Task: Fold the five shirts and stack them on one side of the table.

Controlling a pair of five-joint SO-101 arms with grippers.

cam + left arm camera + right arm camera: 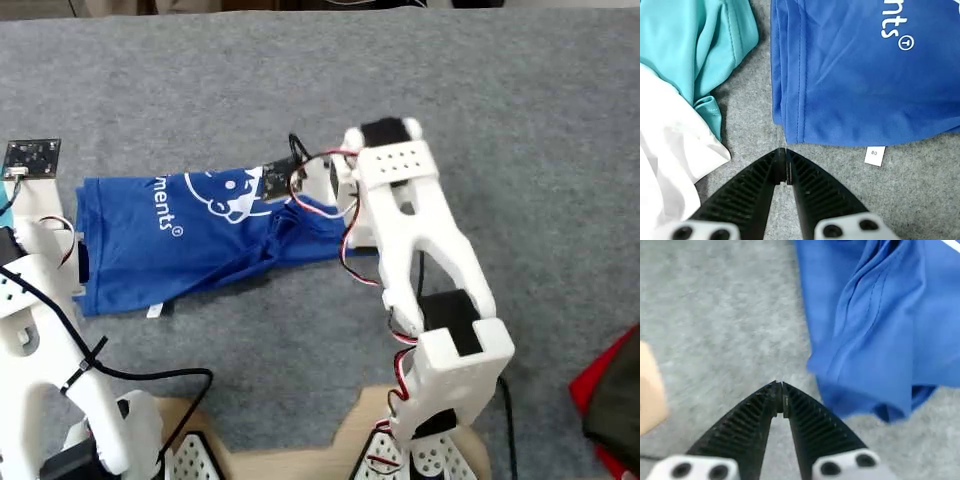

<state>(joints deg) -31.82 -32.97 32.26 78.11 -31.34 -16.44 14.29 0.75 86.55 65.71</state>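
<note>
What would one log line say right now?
blue printed cloth shirt: on grey felt table, one end bunched | left hand: shut, empty | right hand: shut, empty

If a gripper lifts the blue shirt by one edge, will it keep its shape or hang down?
Probably it will hang limp: the blue shirt lies in soft creases and bunches at one end. It looks thin, so likely light.

The spread shirt (190, 240) lies on the table (520, 120), toward nine o'clock from centre. My right gripper (780, 390) sits just off its three o'clock end. My left gripper (782, 160) is off its eight o'clock corner (a bunched shirt (695, 45) and another shirt (665, 165) lie beside, touching). A cloth heap (610, 400) lies at the table's four o'clock edge.
</note>
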